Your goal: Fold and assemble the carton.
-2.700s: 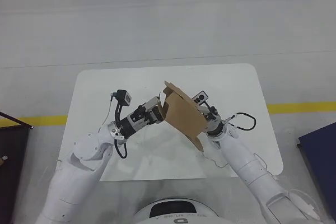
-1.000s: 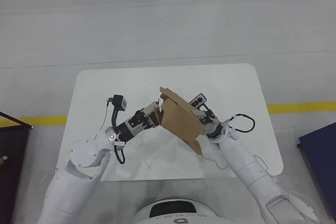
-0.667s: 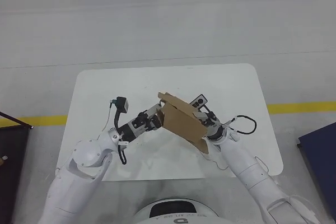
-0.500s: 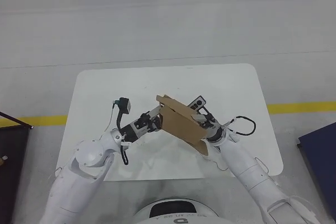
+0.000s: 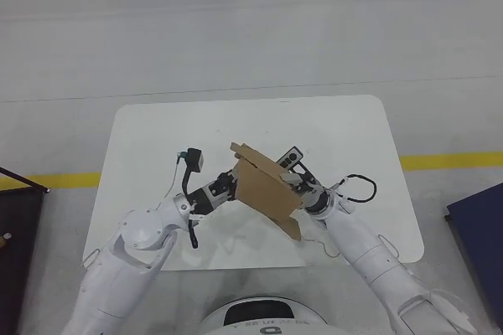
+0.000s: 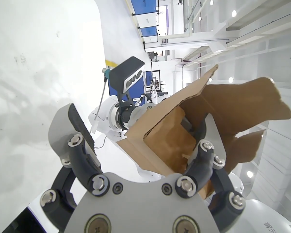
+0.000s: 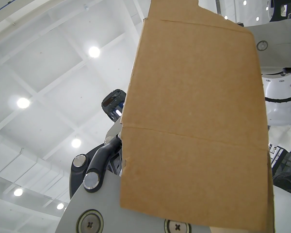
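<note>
Carton (image 5: 264, 188) is hanging above the middle of the tabletop (image 5: 151, 142), between the two arms. It is brown corrugated board, partly opened and not yet squared up. In the top view it is lying on a diagonal, one end pointing toward the far left corner of the tabletop and the other toward the near right corner; I cannot tell whether that lower end is touching the surface. Left gripper (image 5: 230, 184) is sitting at the carton's left side, its arm coming in from the near left corner. Its fingers are standing wide apart: the left wrist view is showing one padded finger (image 6: 81, 127) free in the air over the white surface, and the other finger (image 6: 209, 137) tucked in among the carton's loose flaps (image 6: 245, 107). An edge of the carton wall is lying between the two fingers, nearer the tucked one, and nothing is being pinched. Right gripper (image 5: 300, 184) is sitting at the carton's right side, its arm coming in from the near right corner. The right wrist view is looking along a flat carton panel with two crease lines across it. This panel is covering the gripper, so I cannot tell whether it is closed on the board. The flaps at the open end are bending outward unevenly, one with a ragged edge. Yellow floor line (image 5: 461, 159) is running past the tabletop's left and right edges.
</note>
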